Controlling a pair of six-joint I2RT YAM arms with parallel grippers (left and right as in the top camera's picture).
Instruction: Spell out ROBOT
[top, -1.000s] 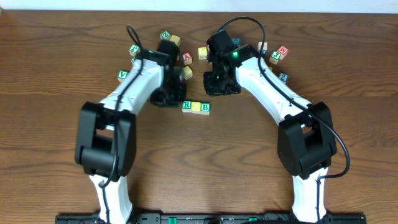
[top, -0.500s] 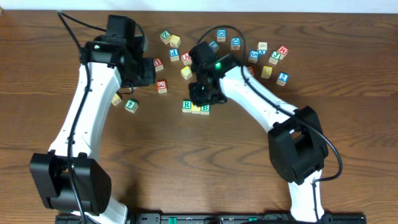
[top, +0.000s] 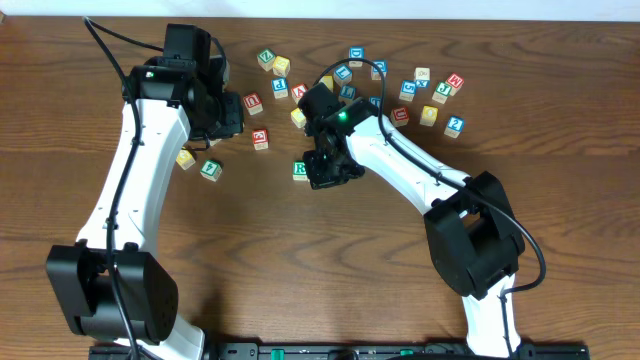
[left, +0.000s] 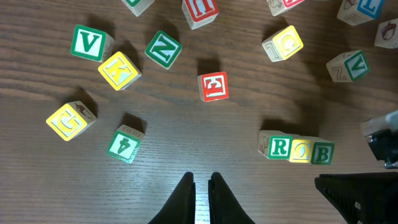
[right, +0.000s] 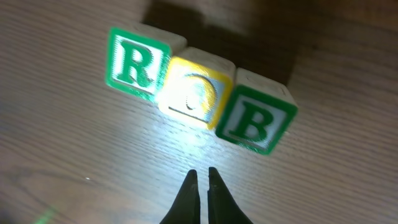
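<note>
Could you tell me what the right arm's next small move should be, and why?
Probably open the right claw and lower it at the row: it hangs shut and empty by the R cube, yellow cube and B cube, already side by side.

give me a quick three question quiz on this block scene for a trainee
1. True or false: the R cube, yellow O cube and B cube sit side by side in one row.
2. Pick one: the right pincer is A) open around the B cube, B) shut and empty, C) shut on the R cube.
3. Fill in: to read ROBOT, the row lacks a second O and a ___.
Key: 1 true; 2 B; 3 T.
</note>
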